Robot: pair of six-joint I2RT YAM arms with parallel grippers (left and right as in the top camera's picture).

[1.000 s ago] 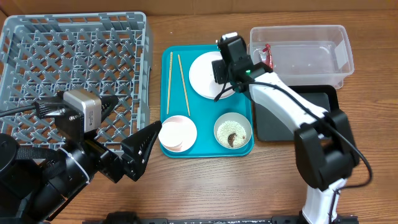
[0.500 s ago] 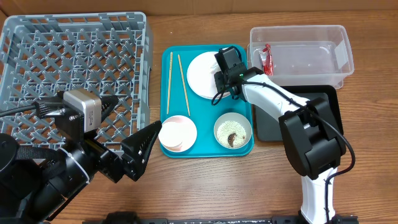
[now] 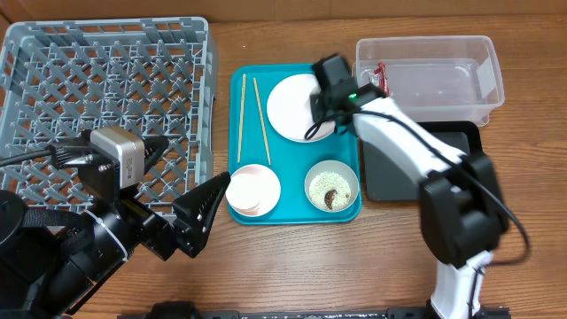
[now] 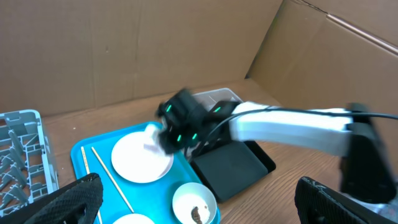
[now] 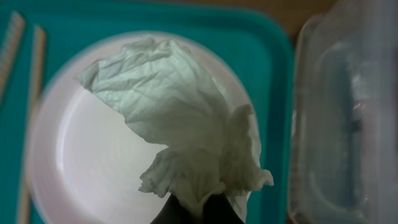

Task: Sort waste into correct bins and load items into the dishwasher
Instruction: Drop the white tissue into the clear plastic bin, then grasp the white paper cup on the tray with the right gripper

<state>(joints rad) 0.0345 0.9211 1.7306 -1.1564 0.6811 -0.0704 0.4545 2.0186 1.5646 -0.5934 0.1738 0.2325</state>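
The crumpled white tissue (image 5: 180, 118) hangs over the round white-pink plate (image 3: 285, 108), and whether it touches the plate I cannot tell. The right gripper (image 5: 198, 210) has its jaws closed on the lower edge of the tissue. The plate lies on the teal tray (image 3: 283, 159), together with the chopsticks (image 3: 241, 115), the pinkish dish (image 3: 252, 189) and the bowl (image 3: 332, 186) of grains. Just beside the tray on the counter (image 3: 283, 266) stands the clear tub (image 3: 430, 44), with the red wrapper (image 3: 381, 81) inside it. The left gripper (image 4: 199, 186) is near the grey dish rack (image 3: 106, 80), its jaws wide apart and holding nothing.
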